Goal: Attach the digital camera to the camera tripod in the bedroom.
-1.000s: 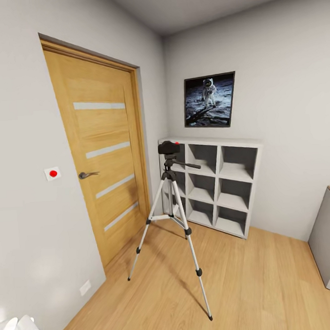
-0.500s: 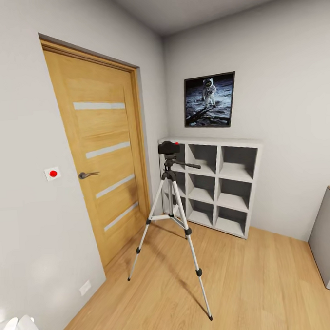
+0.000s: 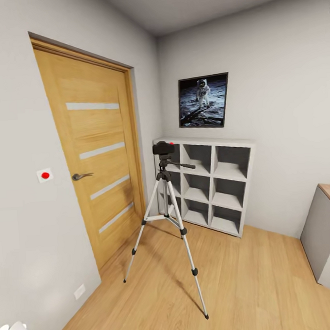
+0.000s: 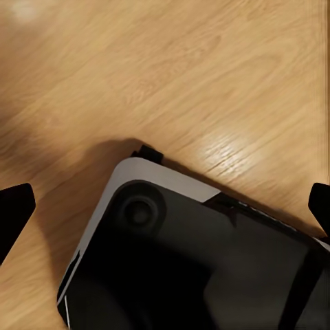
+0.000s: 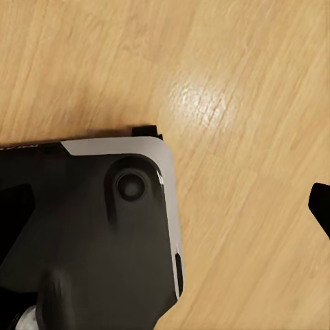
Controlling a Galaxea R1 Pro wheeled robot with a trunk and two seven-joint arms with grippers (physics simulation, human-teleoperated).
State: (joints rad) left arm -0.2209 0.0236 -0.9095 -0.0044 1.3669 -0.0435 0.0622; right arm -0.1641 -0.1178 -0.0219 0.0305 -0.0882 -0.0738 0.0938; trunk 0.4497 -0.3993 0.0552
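The left gripper (image 4: pixel 165 210) is wide open over the floor (image 4: pixel 172 69), holding nothing. The right gripper's state I cannot tell. The camera (image 3: pixel 163 148) sits on the tripod (image 3: pixel 166 218).

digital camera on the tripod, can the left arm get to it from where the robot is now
Probably not yet. The digital camera sits atop the camera tripod across the room by the shelf, while the left pincer hangs open over the floor beside the robot's base.

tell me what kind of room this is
Probably a room in a home, perhaps a bedroom or study: an oak door, a framed astronaut poster above a grey cube shelf, and a camera tripod on the wood plank floor.
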